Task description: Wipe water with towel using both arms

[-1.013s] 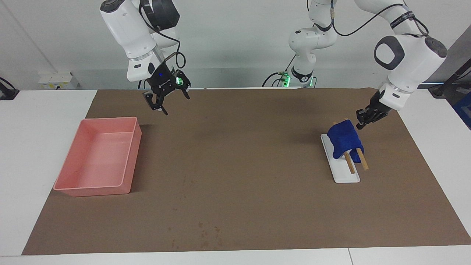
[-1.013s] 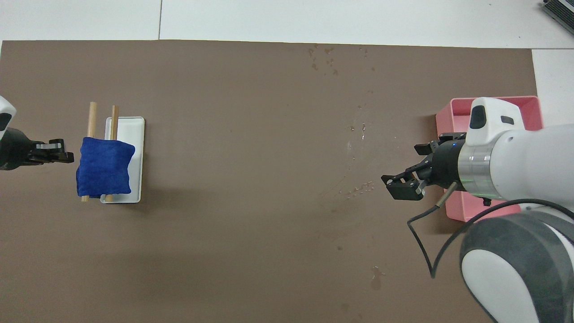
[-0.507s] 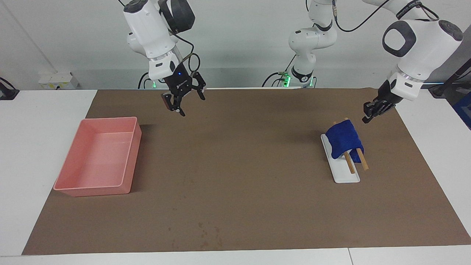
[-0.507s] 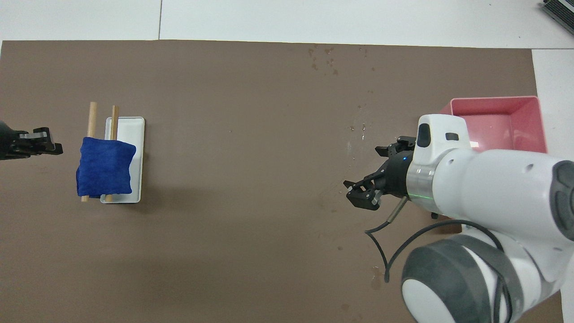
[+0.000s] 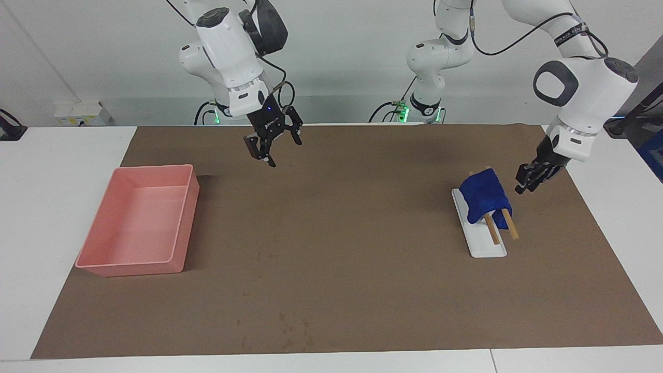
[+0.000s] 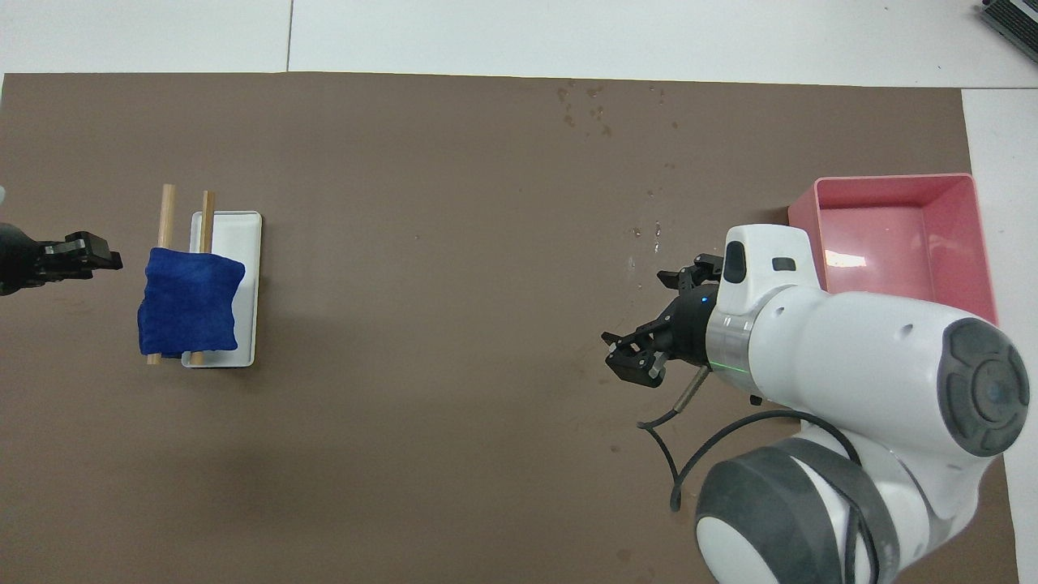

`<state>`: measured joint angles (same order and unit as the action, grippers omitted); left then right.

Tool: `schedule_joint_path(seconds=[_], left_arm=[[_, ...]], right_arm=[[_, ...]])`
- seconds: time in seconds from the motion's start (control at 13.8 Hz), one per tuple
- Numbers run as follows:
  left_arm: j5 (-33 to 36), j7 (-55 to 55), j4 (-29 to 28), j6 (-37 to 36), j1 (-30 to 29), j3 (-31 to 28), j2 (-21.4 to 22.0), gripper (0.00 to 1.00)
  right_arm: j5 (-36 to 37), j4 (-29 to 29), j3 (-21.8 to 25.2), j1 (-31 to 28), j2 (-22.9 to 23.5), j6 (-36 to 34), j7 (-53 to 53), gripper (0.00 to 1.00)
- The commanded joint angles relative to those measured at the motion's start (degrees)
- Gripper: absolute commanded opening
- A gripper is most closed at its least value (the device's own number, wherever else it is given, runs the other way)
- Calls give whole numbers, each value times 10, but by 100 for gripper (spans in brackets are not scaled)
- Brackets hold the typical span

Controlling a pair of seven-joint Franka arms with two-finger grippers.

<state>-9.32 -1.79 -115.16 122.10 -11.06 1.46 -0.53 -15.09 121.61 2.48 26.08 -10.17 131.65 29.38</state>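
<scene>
The towel (image 5: pixel 485 198) hangs over two wooden rods (image 5: pixel 491 228) that rest along a small tray (image 5: pixel 487 247) at the left arm's end of the table mat (image 5: pixel 352 269), while an open bin (image 5: pixel 135 264) sits at the right arm's end, well apart. The left gripper (image 5: pixel 528 178) hangs just beside the towel, apart from it. The right gripper (image 5: pixel 272 145) hangs over the mat near the robots, with water droplets (image 6: pixel 584 105) lying farther from the robots.
</scene>
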Motion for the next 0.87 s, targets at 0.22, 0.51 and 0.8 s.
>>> schedule_joint_path(seconds=[0.22,0.51,0.8], left_arm=[[4,15,-44,32,16,9,13,43],[-10,14,-41,35,22,10,12,43],[-11,12,-58,38,32,10,17,43]], right_arm=[[-16,19,0,6,-3,24,-3,100],[-16,18,0,16,-2,27,-18,100],[-16,18,0,20,-3,27,-26,100]])
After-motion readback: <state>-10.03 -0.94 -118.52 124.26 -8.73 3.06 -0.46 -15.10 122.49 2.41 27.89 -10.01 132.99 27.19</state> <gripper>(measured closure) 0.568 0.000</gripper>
